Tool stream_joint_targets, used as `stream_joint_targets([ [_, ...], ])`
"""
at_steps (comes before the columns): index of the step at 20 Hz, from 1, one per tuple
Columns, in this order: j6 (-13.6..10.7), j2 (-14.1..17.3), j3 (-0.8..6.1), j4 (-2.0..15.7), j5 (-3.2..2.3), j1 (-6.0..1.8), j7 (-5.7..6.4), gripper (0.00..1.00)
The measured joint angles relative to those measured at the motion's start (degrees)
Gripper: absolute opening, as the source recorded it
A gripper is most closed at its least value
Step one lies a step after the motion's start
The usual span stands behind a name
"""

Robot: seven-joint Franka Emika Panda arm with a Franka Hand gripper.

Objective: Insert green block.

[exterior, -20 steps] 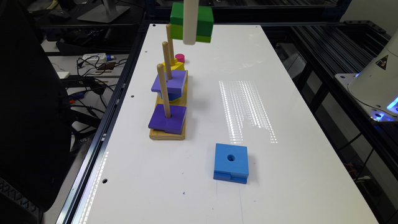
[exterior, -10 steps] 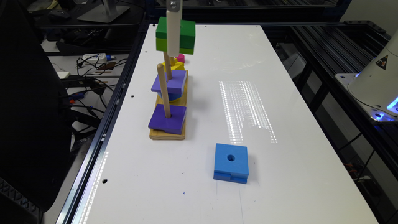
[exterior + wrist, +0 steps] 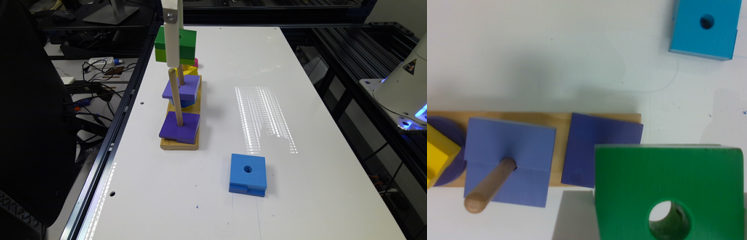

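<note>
- Gripper: white part hanging down from above in the exterior view, crossing in front of the green block. It carries the block in the air, well above the table. Whether its fingers press the block's sides cannot be made out in the wrist view.
- Green block: square, dark green layer over lime-green layer, round centre hole facing upward. It sits at the gripper, level, above the near end of the wooden base, clear of the pieces below it.
- Wooden base: a light wood strip on the table, directly beneath the gripper, carrying upright pegs and stacked pieces.
- Near peg: a wooden dowel with a rounded tip just below the gripper's lower end in the exterior view; not inside the block's hole.
- Dark purple square block: threaded on the near peg, resting on the base.
- Lighter purple square block: on the next peg, lower than the green block and off to its side.
- Yellow piece: further along the base, lower than the green block; a pink piece just behind it.
- Blue square block: flat on the table, with a centre hole, well apart from the gripper and the base.
- Table: white, glossy.
</note>
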Motion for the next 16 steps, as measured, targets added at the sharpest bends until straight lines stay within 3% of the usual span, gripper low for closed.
stream_joint_targets([
  [16,0.1,0.6,-0.05,0.39,-0.17,-0.08,0.0,0.0],
])
